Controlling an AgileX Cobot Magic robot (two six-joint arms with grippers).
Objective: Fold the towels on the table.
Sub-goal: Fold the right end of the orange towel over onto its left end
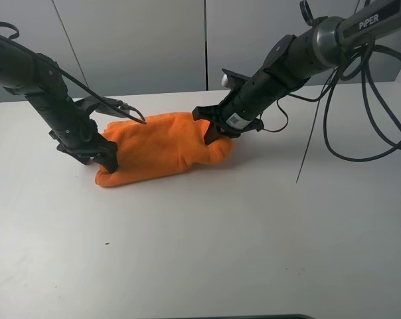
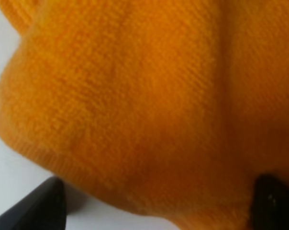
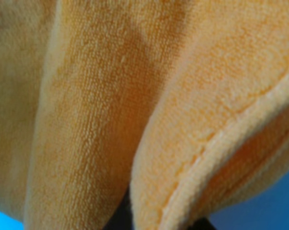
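The bright orange towel (image 1: 162, 147) lies bunched in a long lump on the white table (image 1: 207, 252). My left gripper (image 1: 106, 157) is at the towel's left end. In the left wrist view the towel (image 2: 135, 96) fills the frame and the gripper (image 2: 156, 211) has its two dark fingertips (image 2: 39, 206) wide apart on either side of the cloth, so it is open. My right gripper (image 1: 212, 130) is at the towel's right end. In the right wrist view a hemmed fold of towel (image 3: 197, 143) hangs right at the gripper (image 3: 159, 223), which looks shut on it. No label shows on the towel.
Black cables (image 1: 360, 119) hang from the right arm and loop over the table's back right. A thin cable (image 1: 310, 143) drops to the tabletop right of the towel. A wall stands behind the table's far edge (image 1: 187, 93).
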